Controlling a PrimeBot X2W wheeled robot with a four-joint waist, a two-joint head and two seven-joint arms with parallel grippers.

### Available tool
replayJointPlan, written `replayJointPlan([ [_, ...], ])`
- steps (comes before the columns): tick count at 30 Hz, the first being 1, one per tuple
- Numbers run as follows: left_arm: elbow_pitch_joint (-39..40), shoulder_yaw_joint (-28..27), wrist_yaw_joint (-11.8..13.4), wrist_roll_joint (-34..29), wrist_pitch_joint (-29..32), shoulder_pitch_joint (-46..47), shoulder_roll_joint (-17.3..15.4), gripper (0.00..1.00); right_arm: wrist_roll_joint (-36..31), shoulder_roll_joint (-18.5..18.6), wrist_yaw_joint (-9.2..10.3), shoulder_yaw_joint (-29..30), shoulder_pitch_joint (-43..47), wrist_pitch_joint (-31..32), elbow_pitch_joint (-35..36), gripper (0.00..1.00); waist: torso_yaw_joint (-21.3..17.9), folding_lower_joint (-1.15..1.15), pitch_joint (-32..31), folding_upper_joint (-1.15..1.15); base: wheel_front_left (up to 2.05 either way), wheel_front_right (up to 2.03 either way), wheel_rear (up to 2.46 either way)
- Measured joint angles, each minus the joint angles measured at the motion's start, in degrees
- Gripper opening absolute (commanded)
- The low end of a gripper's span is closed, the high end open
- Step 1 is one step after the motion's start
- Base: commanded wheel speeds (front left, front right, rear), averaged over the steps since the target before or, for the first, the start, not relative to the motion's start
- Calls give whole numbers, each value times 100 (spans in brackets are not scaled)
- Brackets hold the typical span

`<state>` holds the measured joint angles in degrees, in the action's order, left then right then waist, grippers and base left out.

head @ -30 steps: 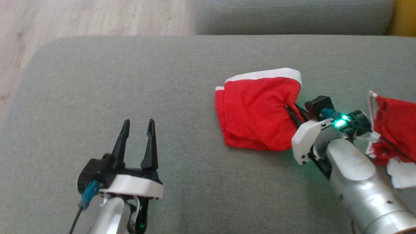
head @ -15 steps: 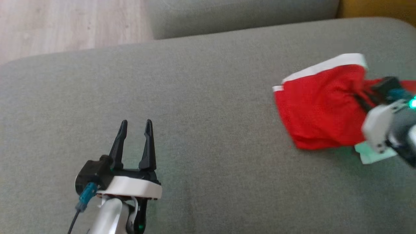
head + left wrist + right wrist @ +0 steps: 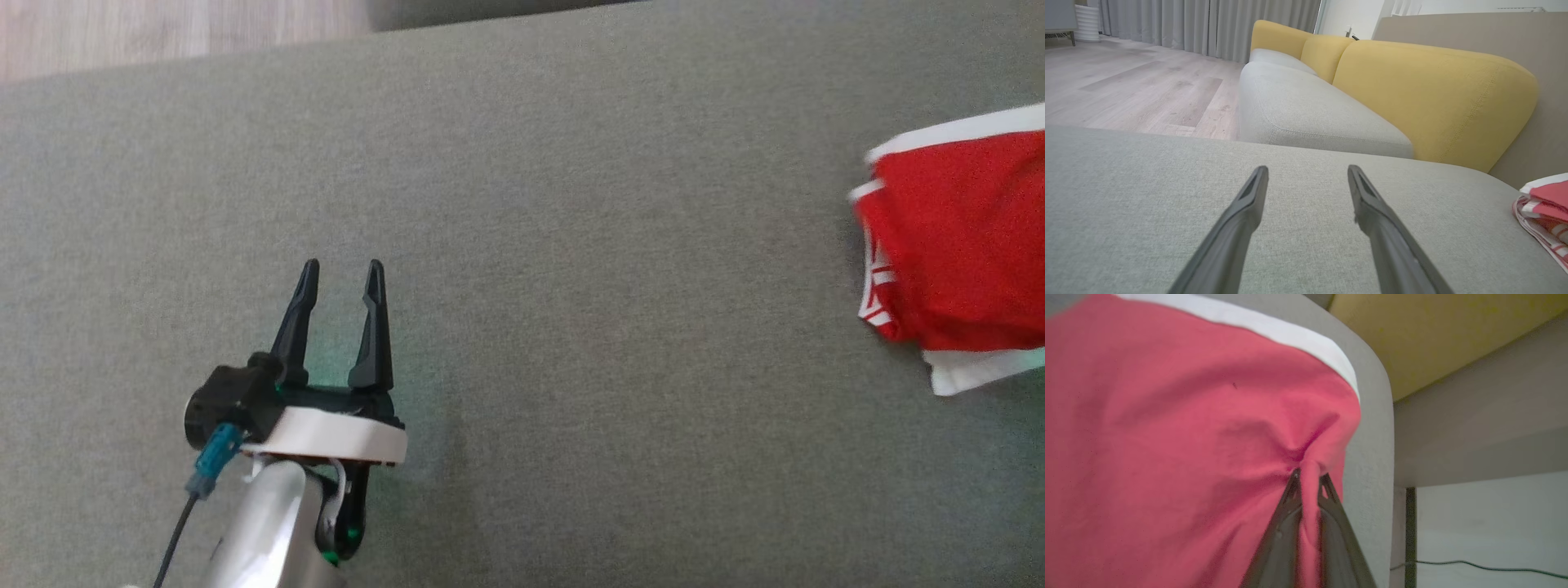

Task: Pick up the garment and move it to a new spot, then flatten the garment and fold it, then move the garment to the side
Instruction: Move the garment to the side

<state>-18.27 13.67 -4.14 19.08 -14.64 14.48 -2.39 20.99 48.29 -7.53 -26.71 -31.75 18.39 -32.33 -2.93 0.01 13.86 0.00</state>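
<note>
the head camera has swung, so the far edge of the seat cushion [image 3: 522, 204] now runs slanting along the top of the picture. against that shift the red garment [image 3: 955, 245] has gone the other way: the right gripper [image 3: 1308, 479], pinched on a fold of it, has dragged it from mid-cushion towards the right edge. a white-striped hem [image 3: 875, 287] and a white flap [image 3: 976, 369] now show at its left and near sides

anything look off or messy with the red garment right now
Slightly. The red garment sits near the edge of the grey cushion, and the right hand is shut on a pinch of it, puckering the cloth. A white layer pokes out under the lower corner, so the fold looks uneven.
</note>
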Motion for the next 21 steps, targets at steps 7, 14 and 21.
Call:
replayJointPlan([
  [7,-14,-47,-52,-58,0,115,1,100,-826,-210,0,868,87,135,-467,0,101,1,210,0,0,0,0],
  [14,-40,-70,-93,-58,0,140,1,100,-1352,-559,0,1386,269,197,-401,0,116,0,221,0,0,0,0],
  [21,-98,-79,-93,-58,0,142,1,100,-1917,-871,0,2040,402,279,0,100,73,-1,88,0,0,0,0],
])
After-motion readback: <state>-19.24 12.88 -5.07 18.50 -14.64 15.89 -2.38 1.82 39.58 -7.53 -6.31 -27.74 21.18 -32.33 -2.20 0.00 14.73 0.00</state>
